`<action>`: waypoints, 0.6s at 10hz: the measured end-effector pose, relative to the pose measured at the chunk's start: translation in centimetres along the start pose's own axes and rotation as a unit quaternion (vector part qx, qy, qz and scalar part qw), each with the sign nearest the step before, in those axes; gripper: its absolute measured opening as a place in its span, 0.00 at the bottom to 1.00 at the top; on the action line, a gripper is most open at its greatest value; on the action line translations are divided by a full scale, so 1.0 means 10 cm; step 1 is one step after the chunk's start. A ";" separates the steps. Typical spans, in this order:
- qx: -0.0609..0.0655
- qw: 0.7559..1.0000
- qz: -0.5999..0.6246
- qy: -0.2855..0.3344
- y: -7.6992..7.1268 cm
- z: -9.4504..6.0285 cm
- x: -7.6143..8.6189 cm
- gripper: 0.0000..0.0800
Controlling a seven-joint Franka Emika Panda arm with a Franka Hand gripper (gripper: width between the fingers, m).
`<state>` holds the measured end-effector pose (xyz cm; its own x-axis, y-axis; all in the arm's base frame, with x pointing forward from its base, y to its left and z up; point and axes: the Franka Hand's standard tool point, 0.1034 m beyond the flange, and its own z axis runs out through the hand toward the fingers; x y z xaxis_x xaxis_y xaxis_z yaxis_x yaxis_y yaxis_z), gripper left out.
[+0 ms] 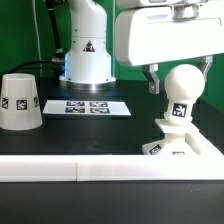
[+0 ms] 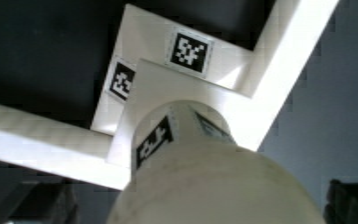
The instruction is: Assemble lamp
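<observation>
A robotics lab: green backdrop (image 1: pixel 20 30), black table (image 1: pixel 100 135), tagged marker board (image 1: pixel 90 106).

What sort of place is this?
Probably a robotics lab bench: a white robot arm, a marker board of printed tags on a black table, a tagged shade, and a green backdrop.

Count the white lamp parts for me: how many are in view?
3: the shade at the exterior view's left; the bulb at its right, upright over the base. None seems hidden.

Below the gripper (image 1: pixel 180 84), the bulb (image 2: pixel 202 165) looms blurred and cut off by the wrist view's edge, hiding part of the base (image 2: pixel 158 60); the gripper does not clasp it.
</observation>
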<state>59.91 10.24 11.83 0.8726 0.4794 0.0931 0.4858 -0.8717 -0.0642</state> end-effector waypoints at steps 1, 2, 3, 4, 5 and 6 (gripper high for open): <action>-0.006 0.999 -0.044 -0.005 0.00 0.00 0.02 0.87; -0.012 0.996 -0.091 -0.010 0.00 0.00 0.04 0.87; -0.014 0.991 -0.133 -0.015 0.01 0.02 0.05 0.87; -0.016 0.984 -0.179 -0.016 0.01 0.02 0.06 0.87; -0.017 0.978 -0.207 -0.016 0.01 0.01 0.07 0.87; -0.019 0.971 -0.238 -0.016 0.02 0.00 0.09 0.87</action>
<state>60.79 10.51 11.91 0.5511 0.8313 0.0724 0.8329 -0.5533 0.0143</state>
